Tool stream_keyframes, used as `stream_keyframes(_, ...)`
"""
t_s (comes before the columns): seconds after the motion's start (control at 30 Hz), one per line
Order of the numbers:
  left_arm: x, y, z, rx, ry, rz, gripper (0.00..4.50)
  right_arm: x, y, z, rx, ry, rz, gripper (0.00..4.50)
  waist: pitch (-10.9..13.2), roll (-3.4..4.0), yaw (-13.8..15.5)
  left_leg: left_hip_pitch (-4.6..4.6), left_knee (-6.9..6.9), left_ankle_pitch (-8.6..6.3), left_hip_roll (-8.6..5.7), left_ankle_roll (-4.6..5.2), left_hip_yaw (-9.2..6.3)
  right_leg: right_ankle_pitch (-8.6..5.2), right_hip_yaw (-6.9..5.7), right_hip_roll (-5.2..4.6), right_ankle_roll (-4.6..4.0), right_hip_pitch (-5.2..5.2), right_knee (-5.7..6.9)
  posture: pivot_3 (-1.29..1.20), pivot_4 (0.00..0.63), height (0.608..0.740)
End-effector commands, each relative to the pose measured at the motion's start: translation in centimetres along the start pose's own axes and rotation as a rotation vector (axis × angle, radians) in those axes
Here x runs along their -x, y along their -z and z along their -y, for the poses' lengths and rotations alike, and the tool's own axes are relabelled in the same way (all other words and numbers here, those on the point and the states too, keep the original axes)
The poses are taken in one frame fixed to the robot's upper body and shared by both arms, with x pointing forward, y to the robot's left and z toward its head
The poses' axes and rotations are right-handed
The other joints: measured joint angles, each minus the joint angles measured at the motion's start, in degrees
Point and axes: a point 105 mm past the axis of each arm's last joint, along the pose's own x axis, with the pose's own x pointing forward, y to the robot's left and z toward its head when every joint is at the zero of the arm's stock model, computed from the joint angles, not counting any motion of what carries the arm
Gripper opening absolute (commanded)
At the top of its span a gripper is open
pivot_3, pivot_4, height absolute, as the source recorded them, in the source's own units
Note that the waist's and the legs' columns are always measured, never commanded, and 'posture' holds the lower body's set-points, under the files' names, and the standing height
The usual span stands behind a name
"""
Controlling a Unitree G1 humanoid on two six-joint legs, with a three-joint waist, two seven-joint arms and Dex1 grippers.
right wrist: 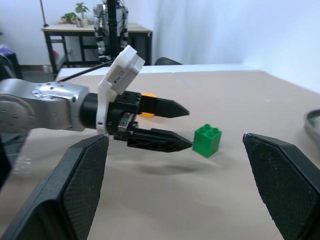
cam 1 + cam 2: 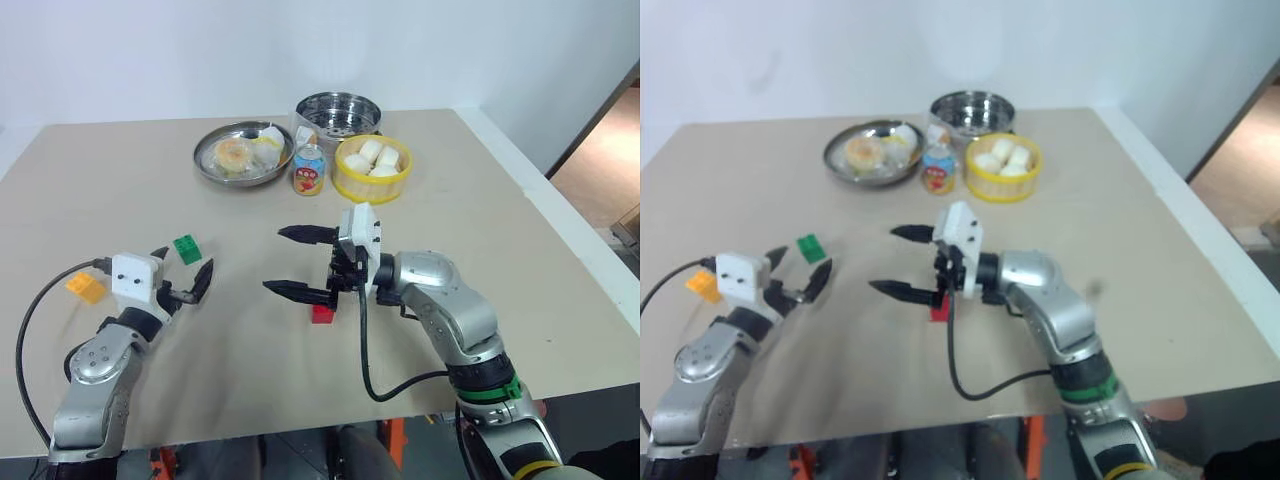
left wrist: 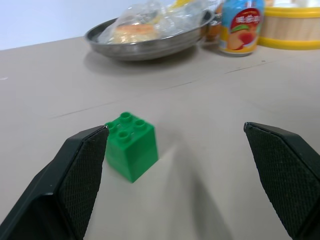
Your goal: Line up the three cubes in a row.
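Green cube [image 3: 131,151] sits just beyond open left hand [image 2: 184,270].

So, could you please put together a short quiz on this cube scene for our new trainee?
1. True or false: the right gripper holds the red cube.
2. Which cube lies nearest the left gripper? A) green cube B) orange cube C) red cube
3. Fill in: the can stands between the steel plate and the yellow ____ of buns.

Key:
1. False. Its jaws are open and the red cube lies on the table.
2. A
3. basket
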Motion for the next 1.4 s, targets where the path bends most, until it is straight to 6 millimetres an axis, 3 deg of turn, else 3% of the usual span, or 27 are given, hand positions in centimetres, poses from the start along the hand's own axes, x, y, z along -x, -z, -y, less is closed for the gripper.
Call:
stream_keyframes(0.03, -0.2, -1.6, -1.0, -0.016, -0.065, 0.053, 4.50, -0.1, -0.2, 0.4, 0.055, 0.020, 0.021, 4.45, 0.0, -0.05, 0.0, 0.00, 0.00, 0.00, 0.00, 0.00, 0.00, 0.01, 0.00, 0.00, -0.01, 0.00, 0.00, 0.00, 0.150, 0.740)
stream_keyframes(0.17, -0.3, -1.4, -1.9, 0.004, -0.134, 0.044, 4.50, -0.1, 0.1, 0.8, 0.063, 0.037, 0.017, 4.45, -0.1, -0.09, 0.0, 0.01, 0.00, 0.01, 0.01, 0.01, 0.02, 0.03, 0.02, 0.01, -0.02, -0.01, 0.00, 0.00, 0.150, 0.740)
stream_keyframes(0.47, -1.1, -0.6, -0.5, 0.051, -0.201, 0.010, 4.50, 0.0, 0.4, 1.0, 0.076, 0.045, 0.005, 4.45, -0.1, -0.11, 0.0, -0.01, -0.01, 0.01, 0.00, 0.01, 0.04, 0.01, 0.06, 0.01, 0.02, -0.01, 0.00, 0.00, 0.150, 0.740)
stream_keyframes(0.9, -1.9, 0.2, -0.6, 0.059, -0.322, -0.020, 4.50, 0.4, 0.5, 1.3, 0.083, 0.060, -0.019, 4.45, -0.1, -0.14, 0.0, -0.01, 0.00, 0.01, 0.00, 0.01, 0.05, 0.03, 0.07, 0.02, 0.02, -0.01, 0.00, 0.00, 0.150, 0.740)
stream_keyframes(1.4, -3.6, 1.1, -0.1, 0.081, -0.330, -0.047, 4.50, 0.8, 0.4, 2.1, 0.103, 0.097, -0.035, 4.45, -0.1, -0.16, 0.0, -0.01, 0.00, 0.01, -0.01, 0.01, 0.06, 0.03, 0.09, 0.03, 0.03, -0.01, 0.00, 0.00, 0.150, 0.740)
